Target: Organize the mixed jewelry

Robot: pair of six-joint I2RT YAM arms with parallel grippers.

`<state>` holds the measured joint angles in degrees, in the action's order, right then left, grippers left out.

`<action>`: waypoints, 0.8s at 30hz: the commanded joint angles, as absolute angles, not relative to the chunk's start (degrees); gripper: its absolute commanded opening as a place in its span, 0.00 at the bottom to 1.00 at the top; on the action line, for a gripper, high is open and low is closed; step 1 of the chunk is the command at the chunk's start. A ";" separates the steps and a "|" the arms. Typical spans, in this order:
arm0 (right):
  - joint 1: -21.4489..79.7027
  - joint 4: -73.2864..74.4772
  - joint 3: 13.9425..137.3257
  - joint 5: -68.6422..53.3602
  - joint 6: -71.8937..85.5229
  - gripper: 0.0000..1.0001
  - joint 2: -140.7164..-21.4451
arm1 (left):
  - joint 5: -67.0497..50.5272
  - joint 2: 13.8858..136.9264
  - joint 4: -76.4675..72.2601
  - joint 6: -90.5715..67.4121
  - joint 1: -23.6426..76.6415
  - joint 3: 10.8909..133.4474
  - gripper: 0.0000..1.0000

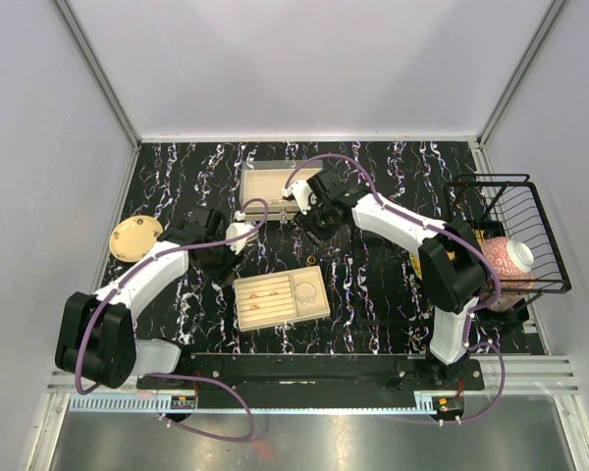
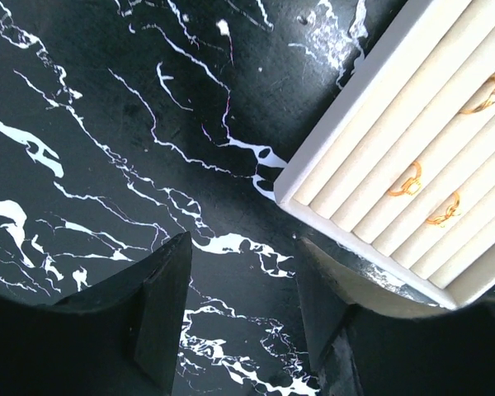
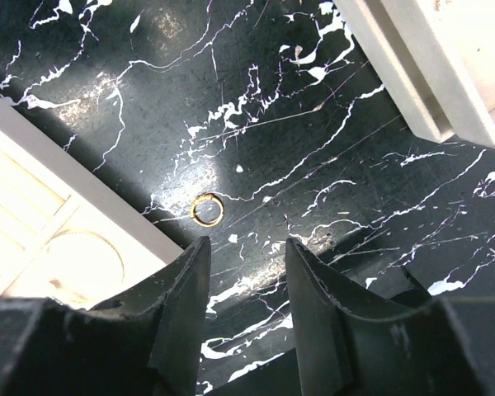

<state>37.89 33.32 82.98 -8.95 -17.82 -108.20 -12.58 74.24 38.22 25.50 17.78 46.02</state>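
Note:
A small gold ring point(image 3: 206, 209) lies loose on the black marble table, just beyond my right gripper's left fingertip. My right gripper point(image 3: 247, 243) is open and empty above the table; in the top view it point(image 1: 314, 221) hangs between the two beige trays. The near tray point(image 1: 280, 299) holds three gold rings in its ribbed slots point(image 2: 405, 180), point(image 2: 444, 213), point(image 2: 485, 95). A thin bracelet point(image 3: 91, 247) lies in that tray's rectangular compartment. My left gripper point(image 2: 243, 243) is open and empty over bare table beside the tray's corner point(image 2: 293, 186); in the top view it point(image 1: 221, 257) is left of the tray.
A second beige tray point(image 1: 270, 182) stands at the back centre, its corner in the right wrist view point(image 3: 429, 66). A round tan disc point(image 1: 135, 238) lies at the left. A black wire basket point(image 1: 515, 211) with a patterned bowl point(image 1: 510, 257) stands at the right edge.

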 commanded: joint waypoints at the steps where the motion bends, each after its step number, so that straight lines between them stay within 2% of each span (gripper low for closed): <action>1: 38.94 33.84 85.43 -8.70 -16.35 0.47 -108.89 | -10.72 75.14 39.37 27.42 17.49 47.64 0.55; 24: 40.25 27.77 79.63 -4.05 -20.21 0.45 -113.55 | -9.32 76.46 38.85 27.33 17.40 46.93 0.54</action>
<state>39.66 30.65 79.53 -6.09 -18.85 -113.38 -9.89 75.92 40.27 27.77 17.74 45.58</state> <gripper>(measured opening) 0.458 0.547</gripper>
